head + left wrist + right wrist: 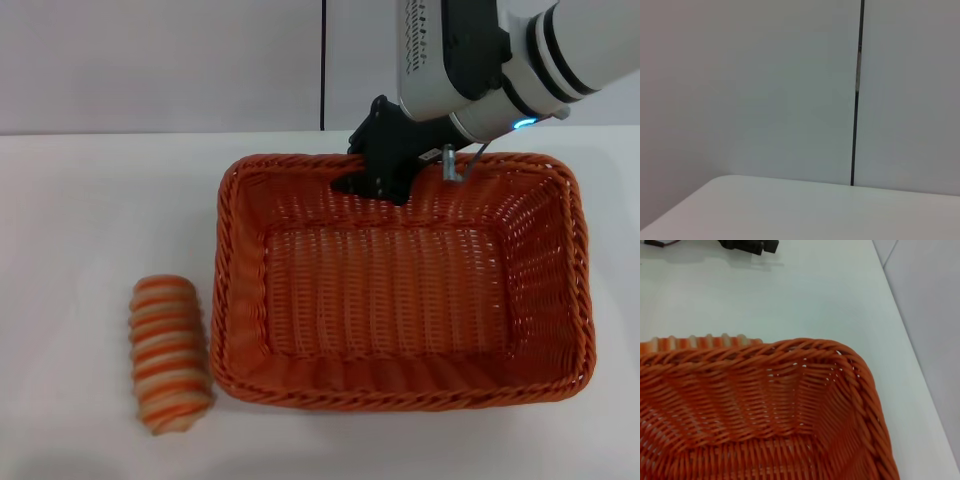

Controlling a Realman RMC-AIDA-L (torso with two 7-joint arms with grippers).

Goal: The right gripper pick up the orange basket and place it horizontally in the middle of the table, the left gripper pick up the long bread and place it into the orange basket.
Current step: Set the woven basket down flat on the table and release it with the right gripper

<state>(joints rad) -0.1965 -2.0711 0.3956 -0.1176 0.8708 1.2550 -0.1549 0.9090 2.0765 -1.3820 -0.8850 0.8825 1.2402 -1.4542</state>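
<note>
the orange basket (400, 285) sat flat on the table (90, 220), long side running left to right, a bit right of centre in the head view. it was empty inside, open weave floor visible. the right gripper (383, 160) hung at the basket's far rim, black claw right over the braided edge near the middle of that far side, its white and grey arm coming in from the upper right. claw looked to be at or on the rim, but whether the fingers were closed on it or spread, cannot tell, the claw body blocked them. the right wrist view looked down into one basket corner (790, 405), rim and sloping wall close up, no fingers of its own in view.

the long bread (168, 352) lay on the table just beside the basket's left short side, near the front corner, apart from it by a thin gap, its length pointing front to back. its striped top also peeked over the basket rim in the right wrist view (700, 341). a dark object (747, 245) sat at the top left in that view, part of the left gripper.

left gripper was not in any other picture; the left wrist view showed only a wall (750, 85) with a dark vertical seam (856, 100) and a bare table corner (790, 210).
</note>
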